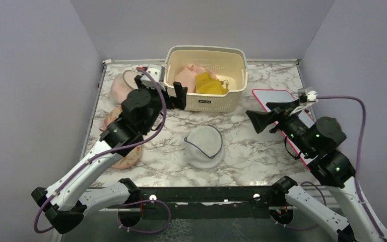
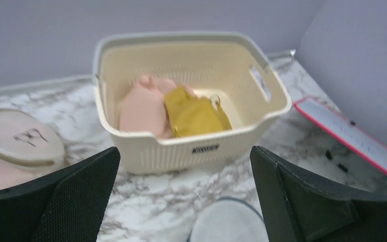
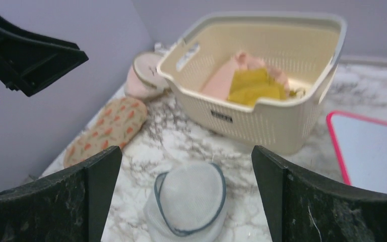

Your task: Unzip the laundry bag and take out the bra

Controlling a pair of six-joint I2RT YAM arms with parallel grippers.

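Both sets of black jaws stand wide apart, gripping nothing. Below the right gripper (image 3: 186, 201) and beyond the left gripper (image 2: 184, 201), the white domed mesh laundry bag with grey-blue zipper trim (image 1: 204, 145) lies mid-surface, apparently closed, contents hidden. Nearly round, it shows no clear long axis. Bras of pink and mustard fabric (image 1: 201, 80) fill the cream basket (image 1: 206, 101), fitting either stage.

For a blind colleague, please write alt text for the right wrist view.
Between the open right gripper, a white mesh laundry bag lies on the marble table. Behind it stands a cream basket holding pink and yellow garments, with a patterned oven mitt to its left and a pink-edged board at right.
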